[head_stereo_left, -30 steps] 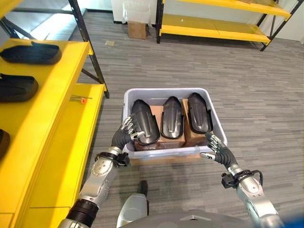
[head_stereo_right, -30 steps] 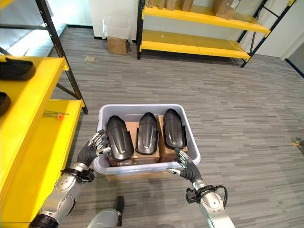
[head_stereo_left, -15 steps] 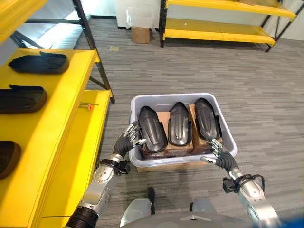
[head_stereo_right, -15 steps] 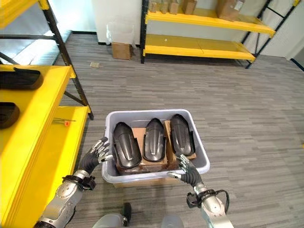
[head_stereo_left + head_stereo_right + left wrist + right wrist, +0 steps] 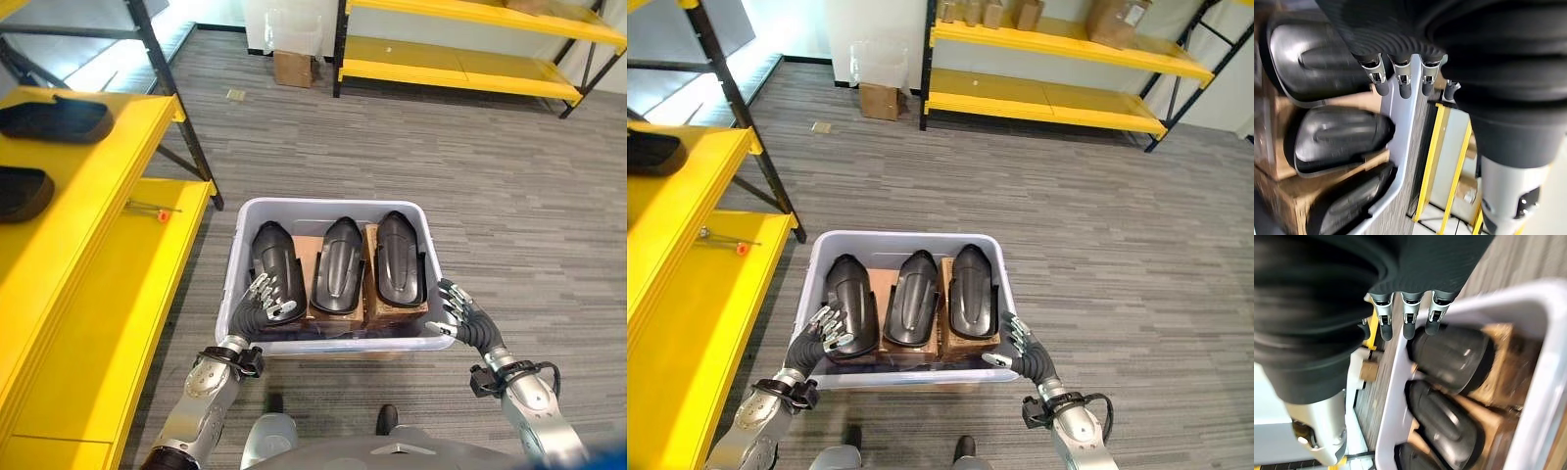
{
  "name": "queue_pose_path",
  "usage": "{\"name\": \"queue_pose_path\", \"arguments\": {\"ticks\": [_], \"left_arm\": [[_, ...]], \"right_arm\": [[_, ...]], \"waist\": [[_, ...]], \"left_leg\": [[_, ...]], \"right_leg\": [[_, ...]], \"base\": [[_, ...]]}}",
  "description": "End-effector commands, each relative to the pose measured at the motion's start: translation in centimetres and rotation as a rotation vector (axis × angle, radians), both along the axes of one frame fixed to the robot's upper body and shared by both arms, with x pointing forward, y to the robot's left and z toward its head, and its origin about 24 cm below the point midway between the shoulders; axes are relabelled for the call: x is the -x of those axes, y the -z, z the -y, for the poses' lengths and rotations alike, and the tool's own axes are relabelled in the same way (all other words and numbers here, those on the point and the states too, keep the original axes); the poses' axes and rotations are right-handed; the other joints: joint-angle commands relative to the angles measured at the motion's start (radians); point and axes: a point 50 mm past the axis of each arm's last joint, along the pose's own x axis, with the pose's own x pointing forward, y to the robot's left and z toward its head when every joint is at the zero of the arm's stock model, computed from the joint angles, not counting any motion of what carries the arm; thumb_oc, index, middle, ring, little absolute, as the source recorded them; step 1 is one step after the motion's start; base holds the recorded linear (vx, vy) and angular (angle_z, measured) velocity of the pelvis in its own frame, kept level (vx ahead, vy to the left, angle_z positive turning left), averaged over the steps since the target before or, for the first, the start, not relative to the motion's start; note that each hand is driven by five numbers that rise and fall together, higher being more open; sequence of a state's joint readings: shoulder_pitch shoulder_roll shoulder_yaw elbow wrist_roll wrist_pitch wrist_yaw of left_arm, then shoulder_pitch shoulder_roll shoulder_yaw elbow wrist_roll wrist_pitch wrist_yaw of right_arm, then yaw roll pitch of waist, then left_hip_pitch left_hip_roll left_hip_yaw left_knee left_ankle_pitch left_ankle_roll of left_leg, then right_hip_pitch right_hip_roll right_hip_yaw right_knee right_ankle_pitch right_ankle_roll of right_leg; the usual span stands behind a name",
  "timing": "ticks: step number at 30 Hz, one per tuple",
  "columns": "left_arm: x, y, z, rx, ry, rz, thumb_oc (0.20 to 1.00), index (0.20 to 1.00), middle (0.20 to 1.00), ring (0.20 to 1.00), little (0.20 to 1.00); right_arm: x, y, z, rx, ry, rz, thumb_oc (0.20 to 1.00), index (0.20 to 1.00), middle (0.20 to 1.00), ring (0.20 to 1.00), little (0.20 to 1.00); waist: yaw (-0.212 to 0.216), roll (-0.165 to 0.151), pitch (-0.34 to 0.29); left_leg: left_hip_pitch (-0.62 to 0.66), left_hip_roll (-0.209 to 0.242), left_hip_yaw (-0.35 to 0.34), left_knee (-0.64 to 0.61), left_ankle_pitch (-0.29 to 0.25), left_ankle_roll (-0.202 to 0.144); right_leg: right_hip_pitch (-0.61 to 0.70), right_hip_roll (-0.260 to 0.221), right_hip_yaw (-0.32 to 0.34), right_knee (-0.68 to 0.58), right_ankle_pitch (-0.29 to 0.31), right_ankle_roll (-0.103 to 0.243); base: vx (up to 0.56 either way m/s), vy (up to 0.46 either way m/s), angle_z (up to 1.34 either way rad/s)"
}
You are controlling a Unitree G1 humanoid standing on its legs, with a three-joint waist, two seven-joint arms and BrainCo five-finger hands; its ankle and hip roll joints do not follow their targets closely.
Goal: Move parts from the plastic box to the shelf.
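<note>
Both hands at the grey plastic box [image 5: 328, 208] now, left hand [image 5: 265, 299] loosely spread over the near-left black part [image 5: 275, 274], right hand [image 5: 460, 313] open by the near right corner, nothing gripped. Three parts lying side by side on cardboard blocks [image 5: 306, 250], propped up for easy reach. Yellow shelf [image 5: 93, 245] waiting to the left, at least three black parts [image 5: 49, 117] already up there.

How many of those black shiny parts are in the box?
3, side by side in the plastic box: left part, middle part, right part. More could be hidden underneath.
</note>
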State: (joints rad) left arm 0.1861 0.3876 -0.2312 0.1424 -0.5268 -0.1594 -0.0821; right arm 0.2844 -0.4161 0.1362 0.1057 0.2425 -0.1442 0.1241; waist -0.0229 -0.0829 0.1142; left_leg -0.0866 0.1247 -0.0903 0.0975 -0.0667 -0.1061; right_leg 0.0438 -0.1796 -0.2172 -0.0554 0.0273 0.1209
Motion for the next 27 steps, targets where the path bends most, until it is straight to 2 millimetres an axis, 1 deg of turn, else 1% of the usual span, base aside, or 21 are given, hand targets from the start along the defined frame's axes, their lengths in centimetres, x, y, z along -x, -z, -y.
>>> {"name": "queue_pose_path", "arguments": {"ticks": [1, 5, 10, 11, 15, 16, 17, 18, 20, 21, 22, 25, 27], "left_arm": [[-1.2, -2.2, 0.3, 0.023, 0.028, 0.122, 1.0, 1.0, 1.0, 1.0, 1.0], [-1.0, -2.1, 0.4, 0.023, 0.04, 0.119, 1.0, 1.0, 1.0, 1.0, 1.0], [-0.9, -2.1, 0.2, 0.021, 0.034, 0.12, 1.0, 1.0, 1.0, 1.0, 1.0], [-0.8, -2.4, 0.0, 0.027, 0.019, 0.132, 1.0, 1.0, 1.0, 1.0, 1.0], [-1.0, -2.9, -0.2, 0.051, -0.001, 0.154, 1.0, 1.0, 1.0, 1.0, 1.0], [-1.1, -3.0, -0.1, 0.058, -0.001, 0.157, 1.0, 1.0, 1.0, 1.0, 1.0], [-1.4, -3.3, 0.1, 0.061, 0.008, 0.171, 1.0, 1.0, 1.0, 1.0, 1.0], [-1.6, -3.5, 0.2, 0.063, 0.012, 0.182, 1.0, 1.0, 1.0, 1.0, 1.0], [-1.9, -3.9, 0.4, 0.06, 0.017, 0.2, 1.0, 1.0, 1.0, 1.0, 1.0], [-2.0, -4.1, 0.4, 0.058, 0.02, 0.209, 1.0, 1.0, 1.0, 1.0, 1.0], [-2.1, -4.3, 0.6, 0.064, 0.025, 0.218, 1.0, 1.0, 1.0, 1.0, 1.0], [-2.3, -4.5, 1.0, 0.073, 0.041, 0.223, 1.0, 1.0, 1.0, 1.0, 1.0], [-2.4, -4.6, 1.4, 0.081, 0.058, 0.224, 1.0, 1.0, 1.0, 1.0, 1.0]], "right_arm": [[-0.9, -1.7, 0.6, 0.001, -0.003, 0.095, 1.0, 1.0, 1.0, 1.0, 1.0], [-0.8, -1.7, 0.6, 0.005, -0.006, 0.096, 1.0, 1.0, 1.0, 1.0, 1.0], [-1.1, -2.2, 0.5, 0.0, -0.006, 0.12, 1.0, 1.0, 1.0, 1.0, 1.0], [-1.4, -2.6, 0.6, -0.008, 0.013, 0.149, 1.0, 1.0, 1.0, 1.0, 1.0], [-2.8, -4.9, 1.2, 0.019, 0.047, 0.268, 1.0, 1.0, 1.0, 1.0, 1.0], [-3.3, -5.5, 1.3, 0.035, 0.059, 0.306, 1.0, 1.0, 1.0, 1.0, 1.0], [-4.5, -6.6, 1.4, 0.057, 0.073, 0.365, 1.0, 1.0, 1.0, 1.0, 1.0], [-4.9, -7.0, 1.3, 0.058, 0.083, 0.385, 1.0, 1.0, 1.0, 1.0, 1.0], [-6.3, -8.3, 1.1, 0.07, 0.095, 0.448, 1.0, 1.0, 1.0, 1.0, 1.0], [-7.0, -8.9, 0.9, 0.077, 0.098, 0.476, 1.0, 1.0, 1.0, 1.0, 1.0], [-8.0, -9.9, 0.5, 0.087, 0.093, 0.519, 1.0, 1.0, 1.0, 1.0, 1.0], [-10.0, -11.5, -0.5, 0.086, 0.073, 0.58, 1.0, 1.0, 1.0, 1.0, 1.0], [-11.1, -12.2, -0.9, 0.095, 0.072, 0.599, 1.0, 1.0, 1.0, 1.0, 1.0]], "waist": [[0.016, 0.024, -0.02], [0.016, 0.04, -0.016], [0.013, 0.054, -0.015], [0.013, 0.06, -0.016], [0.015, 0.07, -0.017], [0.016, 0.072, -0.017], [0.02, 0.078, -0.02], [0.021, 0.079, -0.019], [0.028, 0.082, -0.019], [0.032, 0.083, -0.02], [0.038, 0.085, -0.02], [0.052, 0.089, -0.012], [0.058, 0.094, -0.004]], "left_leg": [[0.065, 0.077, 0.065, -0.047, 0.027, 0.008], [0.065, 0.085, 0.064, -0.044, 0.03, 0.001], [0.07, 0.089, 0.064, -0.054, 0.037, -0.003], [0.072, 0.091, 0.065, -0.06, 0.039, -0.004], [0.085, 0.093, 0.072, -0.08, 0.043, -0.002], [0.087, 0.093, 0.075, -0.083, 0.043, -0.002], [0.091, 0.091, 0.081, -0.089, 0.044, -0.004], [0.095, 0.09, 0.084, -0.093, 0.044, -0.003], [0.1, 0.089, 0.091, -0.099, 0.044, -0.003], [0.102, 0.087, 0.094, -0.102, 0.044, -0.003], [0.103, 0.086, 0.099, -0.105, 0.044, -0.003], [0.094, 0.082, 0.105, -0.104, 0.047, -0.004], [0.087, 0.076, 0.104, -0.102, 0.047, -0.003]], "right_leg": [[-0.01, -0.102, -0.016, 0.13, 0.001, 0.047], [-0.002, -0.096, -0.027, 0.138, -0.025, 0.04], [0.005, -0.091, -0.027, 0.131, -0.034, 0.036], [0.005, -0.09, -0.027, 0.127, -0.036, 0.036], [0.002, -0.09, -0.016, 0.119, -0.034, 0.037], [0.001, -0.091, -0.016, 0.117, -0.034, 0.038], [0.004, -0.094, -0.017, 0.112, -0.033, 0.04], [0.005, -0.095, -0.016, 0.108, -0.032, 0.041], [0.006, -0.099, -0.014, 0.098, -0.024, 0.045], [0.006, -0.1, -0.011, 0.094, -0.021, 0.046], [0.003, -0.102, -0.007, 0.089, -0.017, 0.048], [-0.003, -0.107, -0.006, 0.082, -0.013, 0.049], [-0.006, -0.112, -0.008, 0.08, -0.012, 0.049]], "base": [[0.0, -0.061, 0.06], [0.0, -0.03, 0.04], [0.0, -0.016, 0.03], [0.0, 0.0, 0.0], [0.0, -0.002, -0.02], [0.0, 0.0, 0.0], [0.0, 0.0, 0.0], [0.03, 0.009, -0.06], [0.03, 0.003, -0.12], [0.03, 0.001, -0.09], [0.02, 0.005, -0.06], [0.0, 0.011, -0.05], [-0.01, 0.027, -0.1]]}}
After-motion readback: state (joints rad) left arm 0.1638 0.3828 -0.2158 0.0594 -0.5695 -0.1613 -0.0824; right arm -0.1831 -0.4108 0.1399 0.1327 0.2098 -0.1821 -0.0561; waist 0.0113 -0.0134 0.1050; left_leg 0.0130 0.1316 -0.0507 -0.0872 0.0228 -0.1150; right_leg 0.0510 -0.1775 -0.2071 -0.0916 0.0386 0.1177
